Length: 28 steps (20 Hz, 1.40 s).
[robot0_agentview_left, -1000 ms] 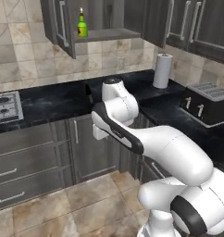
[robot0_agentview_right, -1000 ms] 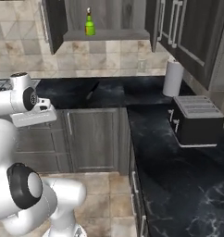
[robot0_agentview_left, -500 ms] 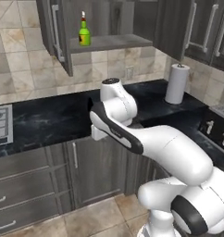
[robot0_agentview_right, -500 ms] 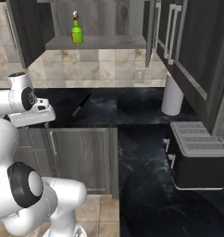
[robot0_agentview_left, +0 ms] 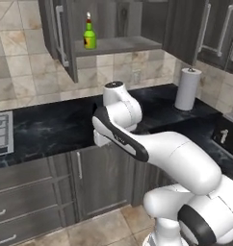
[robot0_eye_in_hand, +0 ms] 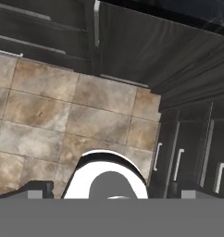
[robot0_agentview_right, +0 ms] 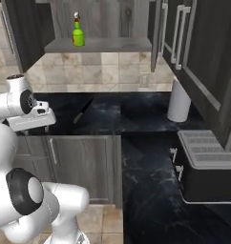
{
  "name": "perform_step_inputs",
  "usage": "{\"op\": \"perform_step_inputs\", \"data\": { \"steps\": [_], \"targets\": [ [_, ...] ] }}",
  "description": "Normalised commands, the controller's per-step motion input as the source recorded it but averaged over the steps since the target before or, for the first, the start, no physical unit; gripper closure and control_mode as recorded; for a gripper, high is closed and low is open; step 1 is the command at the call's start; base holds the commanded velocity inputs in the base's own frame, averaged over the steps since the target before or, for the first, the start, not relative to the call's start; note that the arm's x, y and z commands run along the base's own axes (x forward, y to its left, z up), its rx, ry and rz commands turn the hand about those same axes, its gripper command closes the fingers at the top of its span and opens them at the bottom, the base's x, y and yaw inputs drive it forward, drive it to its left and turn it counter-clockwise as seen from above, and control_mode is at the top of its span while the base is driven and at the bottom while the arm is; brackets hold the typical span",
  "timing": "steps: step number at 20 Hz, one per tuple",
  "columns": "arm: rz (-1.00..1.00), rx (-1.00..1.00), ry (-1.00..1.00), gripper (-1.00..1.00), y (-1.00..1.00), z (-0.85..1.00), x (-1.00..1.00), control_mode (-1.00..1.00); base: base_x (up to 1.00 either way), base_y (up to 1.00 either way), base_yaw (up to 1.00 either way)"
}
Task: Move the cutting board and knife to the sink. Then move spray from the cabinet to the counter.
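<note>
The spray bottle (robot0_agentview_left: pixel 89 33) stands upright on the inner shelf (robot0_agentview_left: pixel 123 44) of the wall cabinet (robot0_agentview_right: pixel 29 31), near the left end of that shelf, and it is also seen in the right base view (robot0_agentview_right: pixel 78 32) with its green body and red-white top. The cabinet door (robot0_agentview_left: pixel 58 33) with the long silver handle is swung open just beside the bottle. Below the cabinet runs the black desk (robot0_agentview_left: pixel 46 127) with thin white veins. On it, in the right base view, a dark pointed thing lies flat and slanted, which is probably the knife (robot0_agentview_right: pixel 83 110), though it is too dim against the black surface to be sure. Further along the desk, a white paper towel roll (robot0_agentview_left: pixel 187 89) stands upright near the tiled wall, and a dark toaster (robot0_agentview_right: pixel 205 167) sits on the side part of the desk, well apart from the bottle. A corner of the silver hob (robot0_agentview_left: pixel 0 132) shows at the left edge of the left base view. The white arm (robot0_agentview_left: pixel 137 144) is folded in front of the desk, with its hand low, near the desk edge. The hand view looks down at the brown tiled floor (robot0_eye_in_hand: pixel 63 115) and the lower cabinet fronts (robot0_eye_in_hand: pixel 146 51) with short handles. The two dark finger tips (robot0_eye_in_hand: pixel 37 189) only peek in at the bottom of this view, wide apart, so the jaws are spread and hold nothing.
</note>
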Motion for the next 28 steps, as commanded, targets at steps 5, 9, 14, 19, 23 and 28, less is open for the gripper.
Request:
{"op": "perform_step_inputs", "data": {
  "steps": [5, 9, 14, 19, 23, 28],
  "targets": [
    [0.0, 0.0, 0.0, -1.0, 0.0, 0.0, 0.0, 1.0, 0.22, 0.16, -0.16],
    [0.0, 0.0, 0.0, -1.0, 0.0, 0.0, 0.0, 1.0, -0.03, 0.27, -0.32],
    [0.0, 0.0, 0.0, -1.0, 0.0, 0.0, 0.0, 1.0, 0.27, 0.3, -0.34],
    [0.0, 0.0, 0.0, -1.0, 0.0, 0.0, 0.0, 1.0, 0.12, 0.28, -0.3],
    [0.0, 0.0, 0.0, -1.0, 0.0, 0.0, 0.0, 1.0, 0.0, 0.26, -0.39],
    [0.0, 0.0, 0.0, -1.0, 0.0, 0.0, 0.0, 1.0, -0.07, 0.32, -0.43]
  ]
}}
